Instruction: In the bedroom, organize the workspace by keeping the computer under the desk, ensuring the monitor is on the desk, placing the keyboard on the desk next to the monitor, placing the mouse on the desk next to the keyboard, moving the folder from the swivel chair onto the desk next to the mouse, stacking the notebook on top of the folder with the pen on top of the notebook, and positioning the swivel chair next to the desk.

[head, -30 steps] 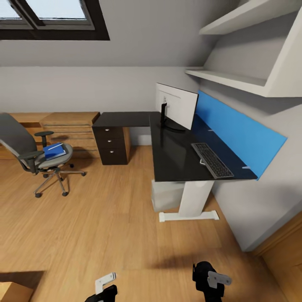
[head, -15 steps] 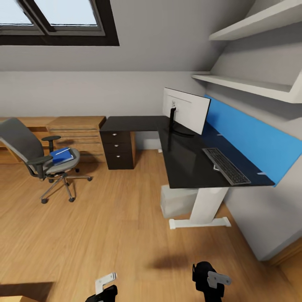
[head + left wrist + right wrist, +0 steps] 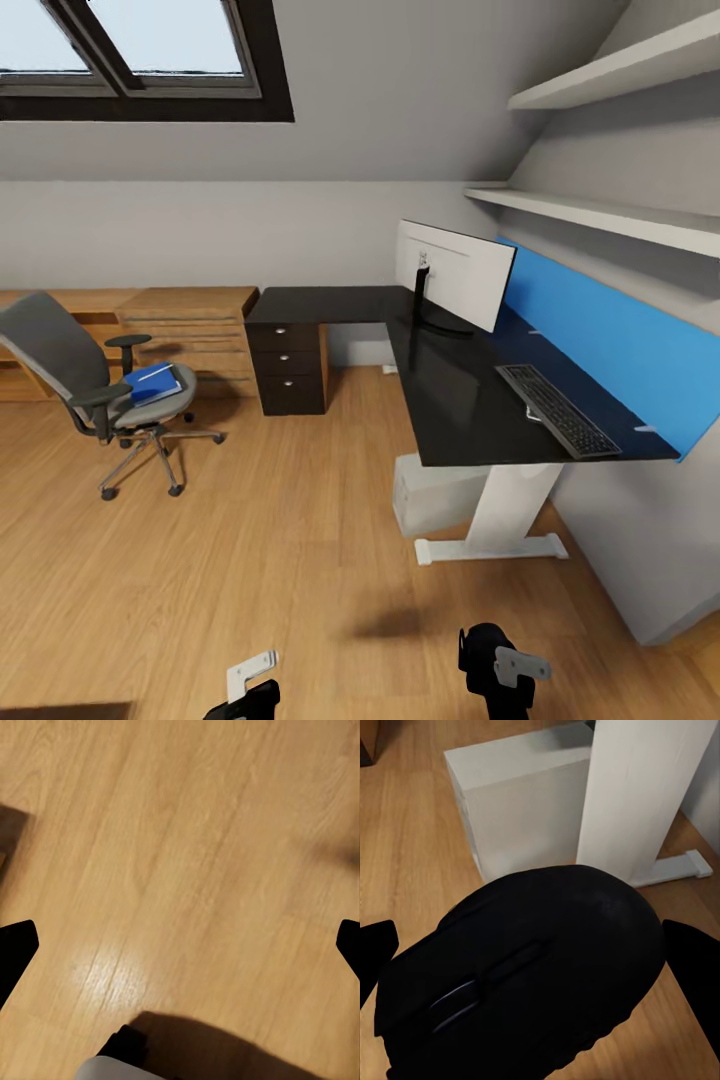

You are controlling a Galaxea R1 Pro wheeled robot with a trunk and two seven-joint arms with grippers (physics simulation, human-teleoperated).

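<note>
Mouse (image 3: 529,971) was pinched in right jaws; left jaws were spread empty; placement beside keyboard (image 3: 556,408) on table (image 3: 450,400) was advised.

A dark-framed skylight window (image 3: 140,60) sits in the sloping grey ceiling at the upper left. Below it, a light wood dresser (image 3: 195,325) stands against the pale grey back wall (image 3: 250,230). Two white wall shelves (image 3: 610,215) run along the right-hand wall, one above the other, over a bright blue wall panel (image 3: 610,350). Warm wooden plank flooring (image 3: 270,560) covers the room.
</note>
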